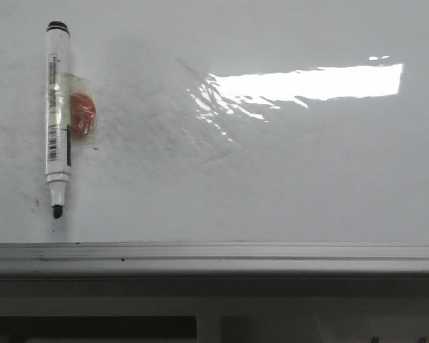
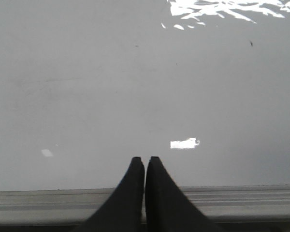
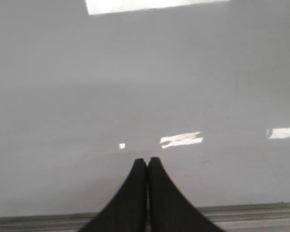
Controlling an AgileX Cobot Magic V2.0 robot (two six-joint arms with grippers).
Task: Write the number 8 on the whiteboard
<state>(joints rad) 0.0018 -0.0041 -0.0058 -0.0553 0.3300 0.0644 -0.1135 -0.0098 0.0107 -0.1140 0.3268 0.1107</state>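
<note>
The left end effector [image 2: 145, 162] has its two black fingers pressed together, tips nearly touching with only a hairline slit between them, and nothing is held in them; in the left wrist view the fingertips sit over the glossy surface of the whiteboard [image 2: 135, 96], just past its grey metal frame edge [image 2: 241, 200]. The right end effector [image 3: 147, 162] is likewise closed on nothing, its fingers meeting at the tips above the same white surface, with the frame edge [image 3: 251, 215] running under them. Neither end effector appears in the front view. Out on the board, the front view shows a white-barrelled marker [image 1: 58, 118] lying flat on the left side, its black end cap pointing away from the robot and its bare black tip [image 1: 57, 211] pointing toward the frame, uncapped. A patch of clear tape holding something red [image 1: 82, 111] is stuck against the right side of the barrel. The board carries faint grey smears and small dark specks around the marker, and a bright band of glare [image 1: 307, 82] lies across its right half. No drawn figure is visible on the whiteboard in any view; its surface is unmarked by ink apart from the smudges.
</note>
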